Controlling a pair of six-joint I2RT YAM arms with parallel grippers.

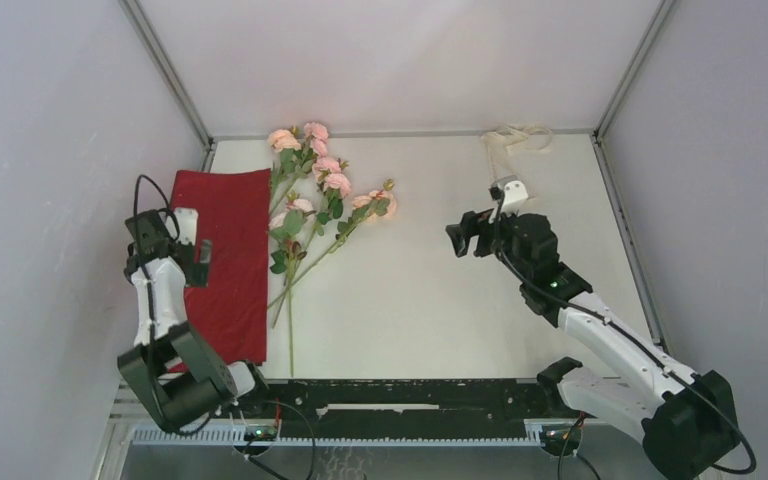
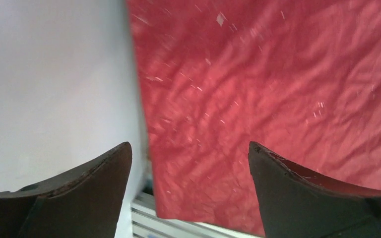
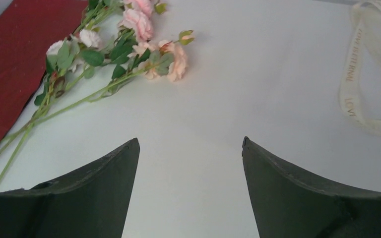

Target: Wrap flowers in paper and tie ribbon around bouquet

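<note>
The dark red paper (image 1: 225,260) lies flat at the table's left side. The flowers (image 1: 305,210), pink blooms on long green stalks, lie loose on the white table along the paper's right edge. No wrapped bouquet is in view. The cream ribbon (image 1: 515,135) lies in a heap at the far right corner. My left gripper (image 1: 192,250) hovers open over the paper's left edge; in the left wrist view it (image 2: 190,148) frames the paper (image 2: 258,99). My right gripper (image 1: 465,236) is open and empty above bare table, right of the flowers (image 3: 114,54), with the ribbon (image 3: 362,84) beyond it (image 3: 190,144).
Grey enclosure walls (image 1: 50,150) stand close on the left, right and back. A metal rail (image 1: 380,395) runs along the near table edge between the arm bases. The paper's near-left corner reaches a ribbed edge strip (image 2: 178,225).
</note>
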